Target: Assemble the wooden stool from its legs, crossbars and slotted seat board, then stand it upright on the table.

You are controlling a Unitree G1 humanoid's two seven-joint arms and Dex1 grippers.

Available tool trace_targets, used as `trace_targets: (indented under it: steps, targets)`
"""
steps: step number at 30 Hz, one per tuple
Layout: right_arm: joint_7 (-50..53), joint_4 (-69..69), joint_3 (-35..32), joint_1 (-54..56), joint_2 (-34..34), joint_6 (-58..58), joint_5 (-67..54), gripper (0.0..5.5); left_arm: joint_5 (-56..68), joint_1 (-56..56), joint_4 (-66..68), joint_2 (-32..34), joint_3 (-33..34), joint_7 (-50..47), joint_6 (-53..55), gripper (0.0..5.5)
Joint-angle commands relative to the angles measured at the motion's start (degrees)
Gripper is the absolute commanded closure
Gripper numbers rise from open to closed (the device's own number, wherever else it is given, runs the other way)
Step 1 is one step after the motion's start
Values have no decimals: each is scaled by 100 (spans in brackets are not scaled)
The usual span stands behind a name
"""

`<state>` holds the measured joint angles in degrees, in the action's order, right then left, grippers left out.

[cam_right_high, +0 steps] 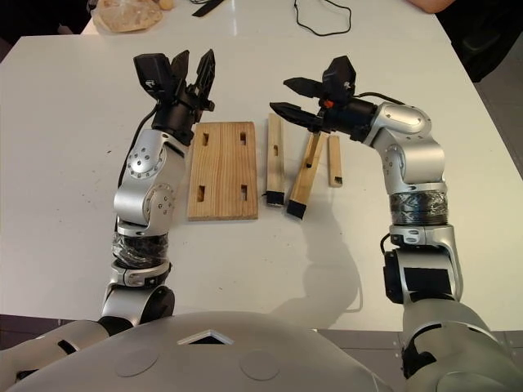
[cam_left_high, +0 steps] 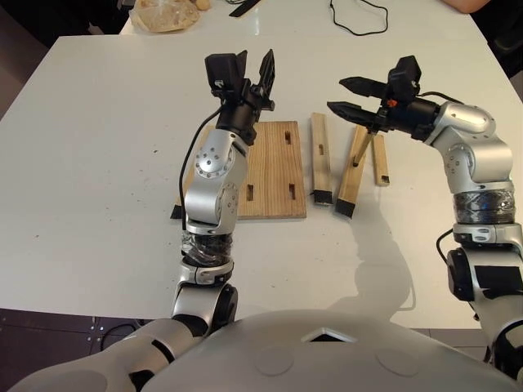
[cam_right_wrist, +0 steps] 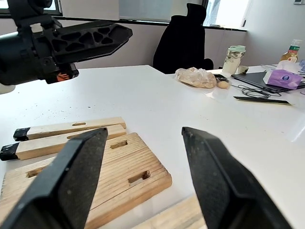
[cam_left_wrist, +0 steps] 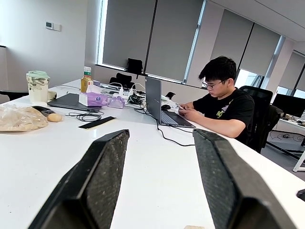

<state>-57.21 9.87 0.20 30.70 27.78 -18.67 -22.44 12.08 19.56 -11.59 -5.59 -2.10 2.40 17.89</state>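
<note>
You have the slotted seat board (cam_left_high: 274, 171) lying flat about midway across the table (cam_left_high: 98, 163), its long sides running from the near edge toward the far edge and all four slots facing up. On its right-edge side lie a straight leg (cam_left_high: 320, 159) just beside it, then a tilted leg (cam_left_high: 353, 175), both with black caps toward the near edge, and a short piece (cam_left_high: 381, 159) outermost. On the left-edge side, two capped legs (cam_right_wrist: 62, 143) lie side by side against the board. Your left gripper (cam_left_high: 257, 80) hangs in the air over the board's far left corner, jaws spread wide with nothing between them. Your right gripper (cam_left_high: 353, 96) hovers above the far ends of the loose legs, pointing toward the left gripper, its jaws also well apart and empty. Apart from a crossbar standing in the tilted leg's slot, none of the parts is joined yet. A plastic bag (cam_left_high: 163, 15) and a black cable (cam_left_high: 355, 20) sit at the far edge
</note>
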Motion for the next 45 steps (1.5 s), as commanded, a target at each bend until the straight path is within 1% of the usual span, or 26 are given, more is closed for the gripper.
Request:
trace_targets:
  steps: [1,4,6,13,16,20,23,26,28,30,32,34,38,42,45]
  targets:
    - [144,-10,5,46,-30,-56,67,262,-9,46,53,-37,-29,-5,5,301]
    - [373,-50,-408,367,-209,-354,-417,262,2,39,42,-34,-17,-6,9,301]
    - [467,-12,-506,523,-250,-455,-519,262,4,40,41,-36,-15,-10,18,301]
    - [165,788,401,-389,24,343,638,262,4,121,150,-104,-23,-24,-58,301]
    - [204,920,459,-527,10,565,727,262,19,129,150,-113,-15,-27,-58,301]
    - [164,294,84,-228,-113,229,22,262,26,96,117,-88,-1,-14,-48,301]
    - [536,-458,-365,78,-251,-357,-665,262,16,56,81,-96,4,-42,-51,301]
    - [881,-1550,-632,-140,-189,-1084,-1264,262,12,-11,9,-120,-9,-88,10,301]
    - [625,-2523,-207,-1131,198,-1105,-1055,262,13,-84,-74,-164,6,-149,-55,301]
    - [509,-3047,165,-2048,498,-984,-725,262,-4,-168,-200,-180,1,-235,-10,301]
    - [509,-3184,356,-2660,691,-798,-419,262,-28,-263,-340,-191,-2,-344,31,301]
    - [540,-3062,481,-3045,822,-577,-75,262,-56,-354,-471,-203,-1,-484,43,301]
    - [697,-2510,613,-3358,882,-159,514,262,-62,-421,-566,-198,-33,-672,25,301]
    - [718,-1804,837,-3327,923,414,1064,262,-29,-366,-463,-189,-98,-731,-21,301]
    - [629,-1388,869,-3236,1028,783,1320,262,-23,-374,-426,-181,-141,-761,-47,301]
